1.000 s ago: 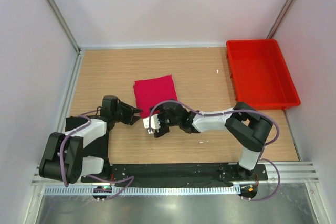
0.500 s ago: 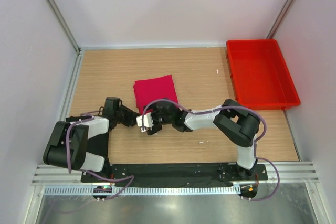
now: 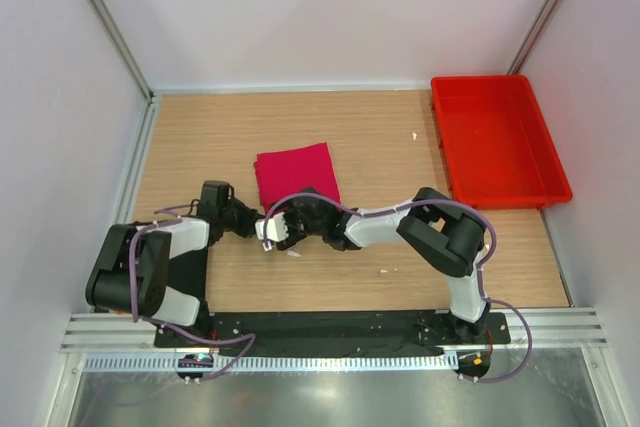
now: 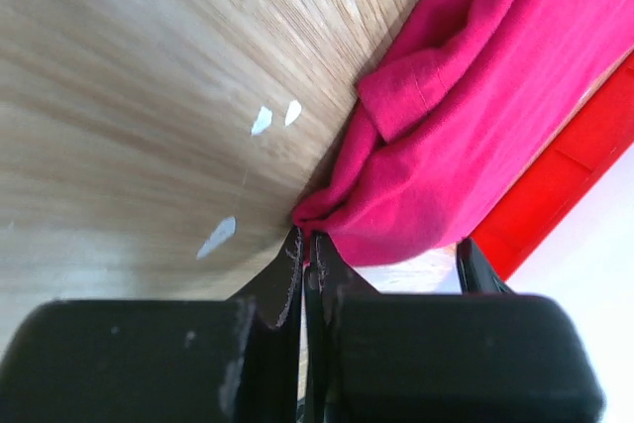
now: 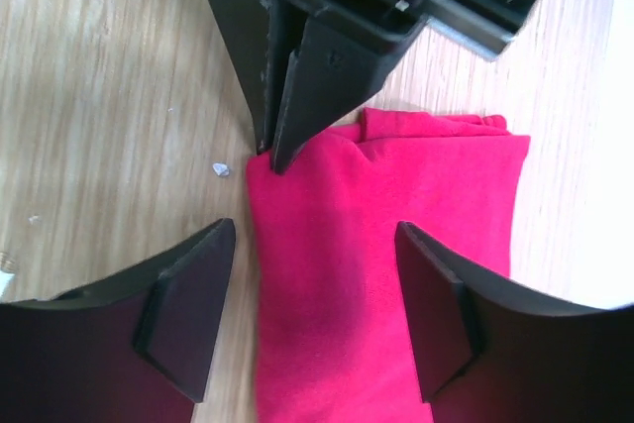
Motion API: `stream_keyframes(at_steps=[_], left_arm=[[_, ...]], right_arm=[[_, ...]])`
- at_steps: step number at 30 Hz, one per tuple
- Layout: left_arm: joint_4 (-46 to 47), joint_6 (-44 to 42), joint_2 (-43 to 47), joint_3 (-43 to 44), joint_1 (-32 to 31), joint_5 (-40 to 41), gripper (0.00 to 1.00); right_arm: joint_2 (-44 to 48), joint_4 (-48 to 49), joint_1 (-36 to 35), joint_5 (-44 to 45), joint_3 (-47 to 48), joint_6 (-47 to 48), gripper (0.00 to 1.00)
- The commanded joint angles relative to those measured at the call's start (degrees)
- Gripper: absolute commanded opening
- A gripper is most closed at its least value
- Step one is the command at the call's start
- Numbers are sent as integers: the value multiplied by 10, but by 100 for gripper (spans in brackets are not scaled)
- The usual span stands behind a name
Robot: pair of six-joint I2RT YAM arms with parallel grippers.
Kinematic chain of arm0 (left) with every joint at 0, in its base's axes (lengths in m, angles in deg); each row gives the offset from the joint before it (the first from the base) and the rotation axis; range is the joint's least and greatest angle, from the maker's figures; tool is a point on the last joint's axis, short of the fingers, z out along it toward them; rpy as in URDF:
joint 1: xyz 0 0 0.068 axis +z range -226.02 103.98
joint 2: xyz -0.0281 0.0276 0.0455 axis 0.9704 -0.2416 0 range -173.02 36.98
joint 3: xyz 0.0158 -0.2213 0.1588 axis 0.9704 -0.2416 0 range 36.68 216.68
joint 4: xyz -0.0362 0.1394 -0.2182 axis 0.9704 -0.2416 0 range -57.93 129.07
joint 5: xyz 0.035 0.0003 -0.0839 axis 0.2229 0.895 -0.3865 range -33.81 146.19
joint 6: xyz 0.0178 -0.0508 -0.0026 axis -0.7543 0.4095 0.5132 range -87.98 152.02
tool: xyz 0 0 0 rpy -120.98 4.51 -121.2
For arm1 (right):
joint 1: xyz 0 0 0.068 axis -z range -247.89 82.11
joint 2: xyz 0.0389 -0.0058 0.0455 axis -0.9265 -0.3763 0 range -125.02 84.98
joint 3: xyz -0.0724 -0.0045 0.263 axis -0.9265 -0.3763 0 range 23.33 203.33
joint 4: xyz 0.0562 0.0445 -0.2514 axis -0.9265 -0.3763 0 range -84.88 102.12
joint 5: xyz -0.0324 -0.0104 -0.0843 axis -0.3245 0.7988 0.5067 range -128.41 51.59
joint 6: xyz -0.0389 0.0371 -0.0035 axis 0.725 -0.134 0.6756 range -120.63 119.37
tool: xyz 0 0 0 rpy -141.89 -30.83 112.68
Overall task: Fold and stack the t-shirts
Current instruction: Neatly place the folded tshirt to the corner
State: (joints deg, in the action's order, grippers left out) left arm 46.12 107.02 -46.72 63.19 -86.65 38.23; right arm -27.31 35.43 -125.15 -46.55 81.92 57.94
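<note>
One crimson-pink t-shirt [image 3: 295, 173] lies folded into a small rectangle on the wooden table; it also shows in the left wrist view [image 4: 475, 106] and the right wrist view [image 5: 386, 274]. The black t-shirt is at the table's near-left corner, partly under my left arm. My left gripper [image 3: 256, 220] lies low on the table, its jaws shut on the shirt's near-left corner [image 4: 305, 238]; its fingers [image 5: 282, 96] show in the right wrist view. My right gripper [image 3: 272, 231] is open and empty [image 5: 312, 309], just above the shirt's near edge, one finger off the cloth to the left and one over it.
A rigid red plastic tray [image 3: 497, 142] stands at the right edge of the table, and its rim shows in the left wrist view [image 4: 584, 146]. Small white scraps [image 3: 383, 270] lie on the wood. White walls enclose the table on three sides.
My right gripper has moved left along the shirt's near edge, close to the left gripper. The left gripper has come down and shut on the shirt's corner. The shirt has not moved.
</note>
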Motion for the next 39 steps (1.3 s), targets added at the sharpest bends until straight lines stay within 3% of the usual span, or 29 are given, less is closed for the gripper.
stream_keyframes(at_steps=[1, 2, 14, 19, 22, 23, 24, 29, 35, 39], left_arm=[[-34, 6, 46, 21, 3, 7, 0], [-37, 12, 61, 22, 3, 8, 0], [-51, 26, 77, 37, 3, -8, 0], [-51, 31, 86, 29, 3, -13, 0], [-63, 27, 93, 32, 3, -9, 0], [-65, 24, 98, 31, 3, -7, 3], [-66, 25, 100, 30, 3, -2, 7], [-102, 8, 136, 43, 9, 28, 53], [-220, -49, 188, 92, 39, 72, 68], [-218, -45, 157, 101, 54, 36, 73]], right_arm=[[-3, 25, -3, 7, 11, 19, 68], [-8, 29, -3, 9, 11, 16, 57], [-32, 93, -3, 36, 10, -18, 60], [-52, 102, -1, 37, 28, -38, 57], [-52, 91, 0, 32, 36, -48, 14], [-47, 96, 0, 32, 29, -51, 2], [-44, 97, 0, 29, 26, -54, 1], [-35, 101, 5, 25, 17, -73, 2], [-27, 101, 11, 23, 4, -84, 1], [-7, 97, 17, 24, 0, -98, 1]])
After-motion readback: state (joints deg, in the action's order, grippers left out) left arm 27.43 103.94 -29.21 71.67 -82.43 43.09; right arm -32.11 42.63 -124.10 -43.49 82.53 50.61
